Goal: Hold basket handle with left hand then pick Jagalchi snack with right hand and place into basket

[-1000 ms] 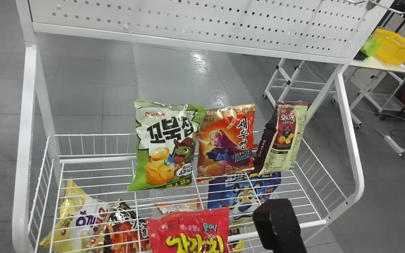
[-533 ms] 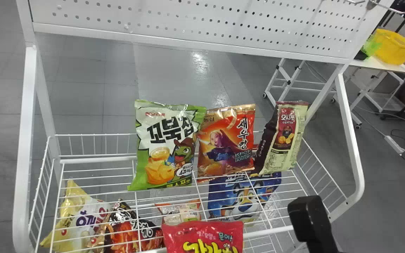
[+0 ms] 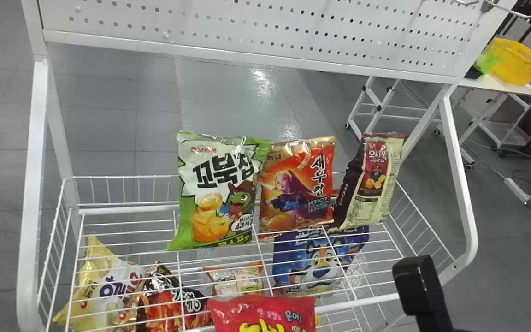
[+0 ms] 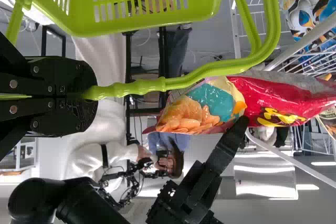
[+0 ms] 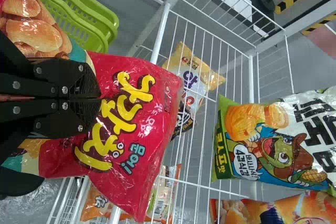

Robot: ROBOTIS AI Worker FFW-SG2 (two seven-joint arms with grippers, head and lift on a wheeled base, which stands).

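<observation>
The red Jagalchi snack [image 3: 263, 316] is at the bottom edge of the head view, in front of the wire shelf, its lower part cut off. Right of it, a black part of my right gripper [image 3: 420, 293] shows. In the right wrist view my right gripper [image 5: 100, 99] is shut on the Jagalchi snack [image 5: 123, 124], which spreads out on both sides of the fingers. My left gripper [image 4: 90, 94] is shut on the green handle [image 4: 194, 77] of the basket [image 4: 79, 9]. The snack [image 4: 273, 98] is close to that handle; whether they touch, I cannot tell.
Green [image 3: 217, 198], orange [image 3: 295, 193] and dark-and-cream [image 3: 371, 184] snack bags stand on the shelf rack [image 3: 127, 210]. A blue bag [image 3: 318, 260], a yellow bag [image 3: 104, 286] and others lie below the wires. The rack's white side frames [image 3: 459, 184] rise at both ends.
In the head view the black part of my right gripper has shifted right, and the red snack has moved down and slightly right. The bags on the rack have stayed in place.
</observation>
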